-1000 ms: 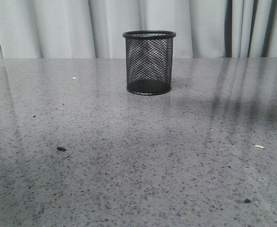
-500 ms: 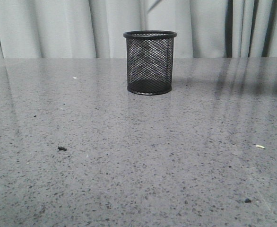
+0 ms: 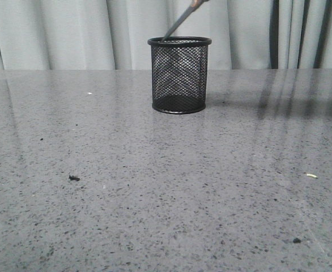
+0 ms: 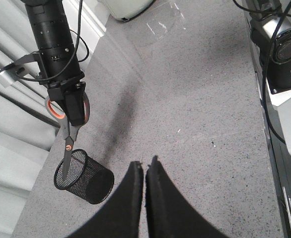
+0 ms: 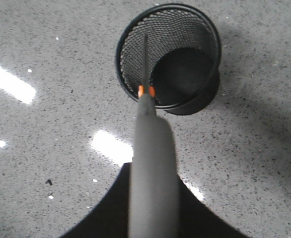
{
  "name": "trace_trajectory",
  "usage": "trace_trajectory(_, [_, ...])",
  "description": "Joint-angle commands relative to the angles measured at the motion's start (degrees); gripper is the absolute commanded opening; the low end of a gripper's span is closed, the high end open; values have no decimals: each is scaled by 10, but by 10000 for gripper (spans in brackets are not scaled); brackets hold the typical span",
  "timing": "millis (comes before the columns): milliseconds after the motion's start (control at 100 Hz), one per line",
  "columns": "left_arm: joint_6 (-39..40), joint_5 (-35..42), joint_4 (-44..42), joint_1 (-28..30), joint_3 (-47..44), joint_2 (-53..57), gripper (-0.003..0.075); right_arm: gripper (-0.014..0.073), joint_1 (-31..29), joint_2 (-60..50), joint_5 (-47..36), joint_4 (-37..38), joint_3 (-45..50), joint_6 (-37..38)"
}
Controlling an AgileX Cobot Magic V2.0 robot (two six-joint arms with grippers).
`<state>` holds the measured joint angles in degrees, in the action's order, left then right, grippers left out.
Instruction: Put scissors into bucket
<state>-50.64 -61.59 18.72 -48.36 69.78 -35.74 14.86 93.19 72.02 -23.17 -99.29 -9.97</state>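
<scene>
- Above the bucket (image 4: 84,177), right tool (image 4: 75,106) clamps the scissors (image 4: 67,140) by the handles, blades hanging down.
- Scissors' long axis near vertical but tilted; tips point down, just inside the bucket rim on the front view's left, handles leaning toward its right (image 3: 177,24).
- Bucket stands upright on the worktop (image 3: 166,187), directly under the blades; right arm is the nearer one.
- Left tool (image 4: 145,171) clenched, holding nothing, well apart from the bucket.
- Next, likely: lower, then release.

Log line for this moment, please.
right gripper: holds scissors | blade tips at bucket rim | left gripper: shut, idle
</scene>
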Motion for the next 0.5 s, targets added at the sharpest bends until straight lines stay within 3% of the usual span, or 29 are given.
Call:
trace_trajectory(0, [7,37,11,-3,16,-4,-20,-62,-1,-8,21,-7,-17,2])
trace_trajectory(130, [7,37,11,-3,16,-4,-20,-60,-1,13,21,-7,-21,2])
trace_trajectory(200, [7,36,11,-3,16,-4,-20,-15,-1,19,21,-8,-24,2])
trace_trajectory(270, [7,36,11,-3,16,-4,-20,104,-1,21,21,-8,-27,2])
trace_trajectory(390, [7,38,11,-3,16,-4,-20,423,-1,21,5,-8,-38,2])
trace_trajectory(490, [7,47,11,-3,16,-4,-20,564,-1,21,-17,-8,-72,2])
